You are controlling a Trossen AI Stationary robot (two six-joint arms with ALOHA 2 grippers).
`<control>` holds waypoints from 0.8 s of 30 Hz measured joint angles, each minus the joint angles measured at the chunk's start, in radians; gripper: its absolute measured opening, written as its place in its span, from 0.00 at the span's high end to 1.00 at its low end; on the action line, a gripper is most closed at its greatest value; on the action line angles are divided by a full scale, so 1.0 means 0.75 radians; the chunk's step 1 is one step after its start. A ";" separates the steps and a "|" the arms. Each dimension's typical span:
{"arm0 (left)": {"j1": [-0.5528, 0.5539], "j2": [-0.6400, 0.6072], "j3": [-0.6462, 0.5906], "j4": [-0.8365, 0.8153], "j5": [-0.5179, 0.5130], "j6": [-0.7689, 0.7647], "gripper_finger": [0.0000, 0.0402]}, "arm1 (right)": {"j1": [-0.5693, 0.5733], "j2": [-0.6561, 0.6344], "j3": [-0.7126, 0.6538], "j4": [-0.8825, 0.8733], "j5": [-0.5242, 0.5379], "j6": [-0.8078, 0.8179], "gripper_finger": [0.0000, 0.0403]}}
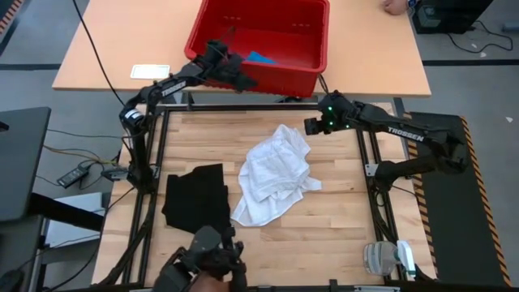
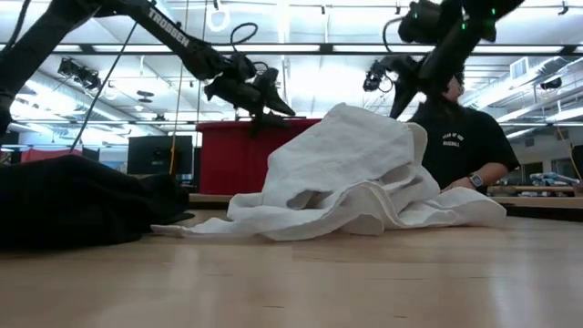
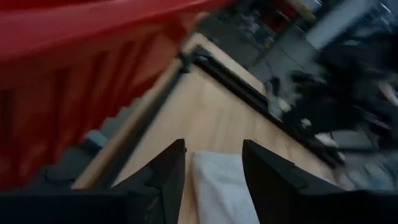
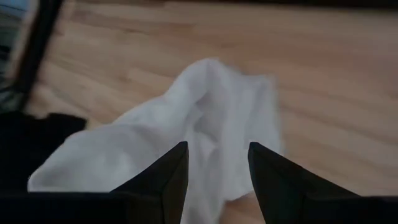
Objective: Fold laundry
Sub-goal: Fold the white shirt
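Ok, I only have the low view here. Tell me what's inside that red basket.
Observer: One small bright blue piece lies in the red basket.
Operator: Say where the left gripper is.
Observer: The left gripper is open and empty over the basket's near wall.
Operator: Now the right one.
Observer: The right gripper is open above the white T-shirt, empty.
Operator: Place the black garment.
Observer: The black garment lies beside the shirt on the left arm's side.

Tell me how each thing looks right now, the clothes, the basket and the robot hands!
white T-shirt: crumpled in a heap on the table, not folded.
black garment: lying folded beside the shirt.
blue piece: inside the basket.
red basket: upright, on the far table.
left gripper: at the basket's front wall, fingers apart, empty.
right gripper: above the shirt, fingers apart, empty.
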 joint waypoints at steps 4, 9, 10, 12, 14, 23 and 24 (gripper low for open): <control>-0.066 -0.028 0.008 -0.203 0.046 0.185 0.63 | -0.002 0.000 -0.133 0.273 -0.085 0.061 0.57; -0.202 -0.018 0.003 -0.405 0.040 0.388 0.63 | -0.002 0.000 -0.240 0.522 -0.186 0.118 0.57; -0.229 -0.020 0.003 -0.418 0.042 0.413 0.63 | -0.002 0.000 -0.253 0.542 -0.222 0.118 0.57; -0.285 -0.020 0.004 -0.434 0.047 0.436 0.63 | -0.001 0.000 -0.265 0.548 -0.282 0.107 0.57; -0.331 -0.021 0.003 -0.434 0.046 0.435 0.63 | -0.001 0.000 -0.269 0.520 -0.318 0.087 0.57; -0.564 -0.109 0.003 -0.393 -0.349 0.298 0.63 | 0.054 0.000 -0.270 0.344 -0.330 0.037 0.57; -0.591 -0.118 0.003 -0.372 -0.384 0.255 0.63 | 0.077 0.000 -0.270 0.309 -0.330 0.037 0.57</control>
